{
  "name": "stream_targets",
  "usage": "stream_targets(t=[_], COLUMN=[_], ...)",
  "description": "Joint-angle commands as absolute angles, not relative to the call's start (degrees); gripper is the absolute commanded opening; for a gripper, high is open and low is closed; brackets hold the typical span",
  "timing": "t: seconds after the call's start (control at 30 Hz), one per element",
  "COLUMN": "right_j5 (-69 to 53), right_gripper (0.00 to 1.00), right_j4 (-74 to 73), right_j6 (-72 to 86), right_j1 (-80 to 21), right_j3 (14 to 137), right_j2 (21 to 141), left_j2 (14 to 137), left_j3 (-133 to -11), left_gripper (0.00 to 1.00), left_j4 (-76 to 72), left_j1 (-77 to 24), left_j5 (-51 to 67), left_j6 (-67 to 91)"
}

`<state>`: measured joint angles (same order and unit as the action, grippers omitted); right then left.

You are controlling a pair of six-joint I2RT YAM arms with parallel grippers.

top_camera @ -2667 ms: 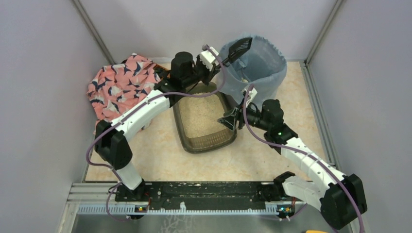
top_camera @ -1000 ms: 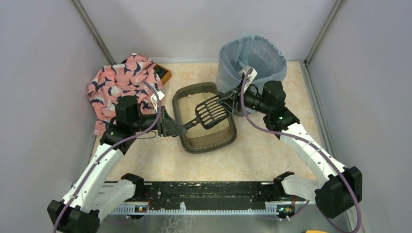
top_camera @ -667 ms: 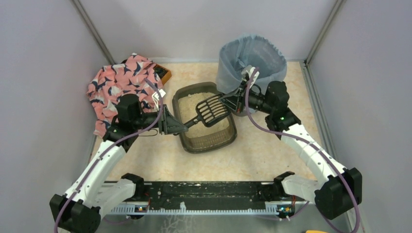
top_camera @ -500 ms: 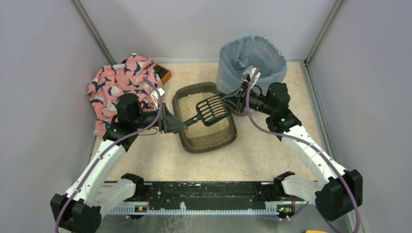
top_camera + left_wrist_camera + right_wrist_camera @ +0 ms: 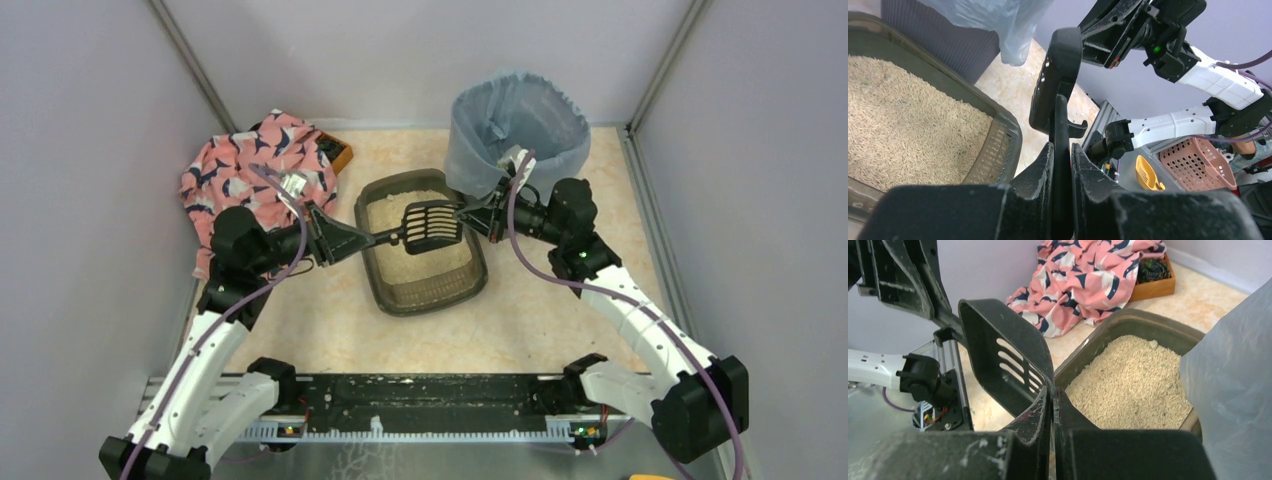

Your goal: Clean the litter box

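The litter box is a dark tray of beige granules at mid-table, also seen in the left wrist view and the right wrist view. A black slotted scoop hangs level above it. My left gripper is shut on the scoop's handle, its fingers pressed to both sides. From the right, my right gripper is shut at the scoop's front rim, and the rim runs in between its tips. No granules show in the scoop.
A round bin with a blue-grey liner stands behind the box's right corner, close to my right arm. A pink patterned cloth and a small wooden box lie at the back left. Grey walls close in both sides.
The left arm swung the scoop from over the bin down over the litter box, then drew back left, levelling it. The right gripper shut at the scoop's front rim.
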<state>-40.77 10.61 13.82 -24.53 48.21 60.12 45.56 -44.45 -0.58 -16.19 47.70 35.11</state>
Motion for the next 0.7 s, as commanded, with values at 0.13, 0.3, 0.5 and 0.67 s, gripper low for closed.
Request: stream_targets(t=[0.13, 0.3, 0.5, 0.67], right_j5=[-44.4, -43.7, -43.2, -42.7], right_gripper=[0.0, 0.0, 0.0, 0.0], right_j4=[11.4, 13.1, 16.0, 17.3], right_j6=[14.6, 15.5, 17.3, 18.2], right_j1=[-25.4, -25.4, -25.4, -25.4], right_j3=[47.2, 47.1, 47.5, 48.3], right_j2=[58.2, 58.9, 60.3, 61.4], left_j2=[47.0, 47.5, 44.9, 40.7], left_j3=[-44.1, -42.6, -40.7, -36.5], left_gripper=[0.0, 0.02, 0.51, 0.68], left_j4=[-10.9, -11.9, -11.4, -12.2], left_j1=[-15.2, -15.2, -15.2, -15.2], left_j5=[45.3, 47.1, 46.0, 44.7], left_j6=[39.5, 40.5, 40.5, 39.5])
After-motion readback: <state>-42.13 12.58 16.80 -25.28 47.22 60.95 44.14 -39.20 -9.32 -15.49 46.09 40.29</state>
